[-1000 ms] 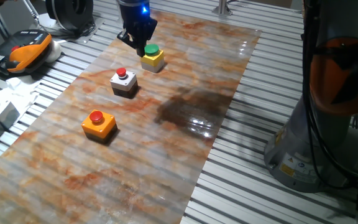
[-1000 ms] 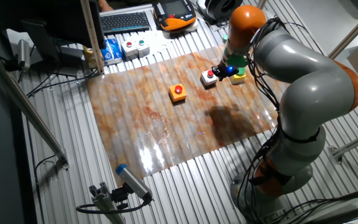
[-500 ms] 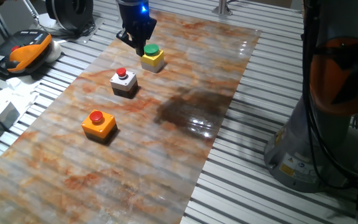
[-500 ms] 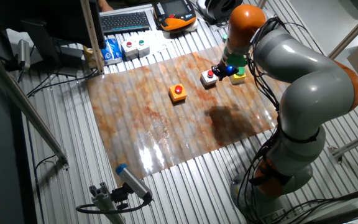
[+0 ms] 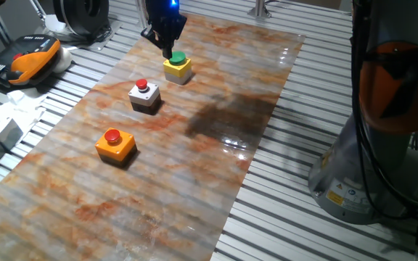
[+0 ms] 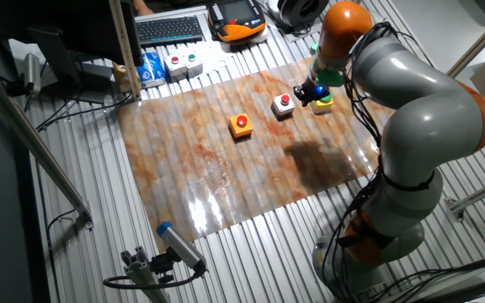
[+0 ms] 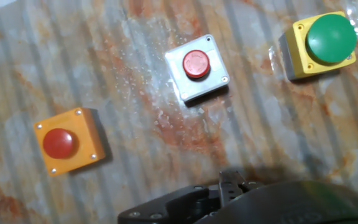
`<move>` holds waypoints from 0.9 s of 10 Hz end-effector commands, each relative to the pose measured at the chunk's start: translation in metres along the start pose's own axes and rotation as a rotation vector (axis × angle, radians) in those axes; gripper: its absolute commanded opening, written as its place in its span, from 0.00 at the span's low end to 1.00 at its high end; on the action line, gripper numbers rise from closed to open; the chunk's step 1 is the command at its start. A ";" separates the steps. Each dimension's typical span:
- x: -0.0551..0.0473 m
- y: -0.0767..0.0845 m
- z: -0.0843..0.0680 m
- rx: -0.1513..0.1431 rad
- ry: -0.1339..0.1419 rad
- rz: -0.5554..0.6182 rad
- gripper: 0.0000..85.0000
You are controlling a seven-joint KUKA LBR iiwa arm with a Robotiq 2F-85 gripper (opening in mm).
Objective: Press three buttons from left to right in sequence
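**Hand view: three button boxes in a line on the mat**

Hand view shows no readable writing on any of the boxes; a warning label on the robot base [image 5: 337, 194] appears in one fixed view, but its text is too small to read.

The yellow box with green cap [image 7: 323, 42] has a large round green cap that covers most of its top. The grey-white box with red cap [image 7: 197, 66] has a smaller red cap in the middle and a screw at each corner. The orange box with red cap [image 7: 66, 142] has a flat red cap and also corner screws. All three stand apart from each other in a row on the rust-coloured patterned mat [image 5: 194, 174], the grey-white one between the other two.

The gripper [image 5: 167, 45] hangs well above the mat, with a blue light on the hand. The jaws are together, with nothing between them.

Beside the mat lies an orange and black teach pendant [image 5: 27, 59].
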State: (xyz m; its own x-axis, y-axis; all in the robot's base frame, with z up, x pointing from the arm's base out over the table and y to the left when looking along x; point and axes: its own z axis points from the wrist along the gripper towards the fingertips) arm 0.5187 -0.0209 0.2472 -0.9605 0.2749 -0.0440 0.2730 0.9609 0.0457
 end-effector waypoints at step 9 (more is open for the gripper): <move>0.005 -0.054 0.029 -0.043 -0.037 -0.033 0.00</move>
State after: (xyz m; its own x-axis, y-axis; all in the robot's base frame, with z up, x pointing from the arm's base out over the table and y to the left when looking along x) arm 0.5008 -0.0706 0.2167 -0.9658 0.2459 -0.0828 0.2389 0.9672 0.0864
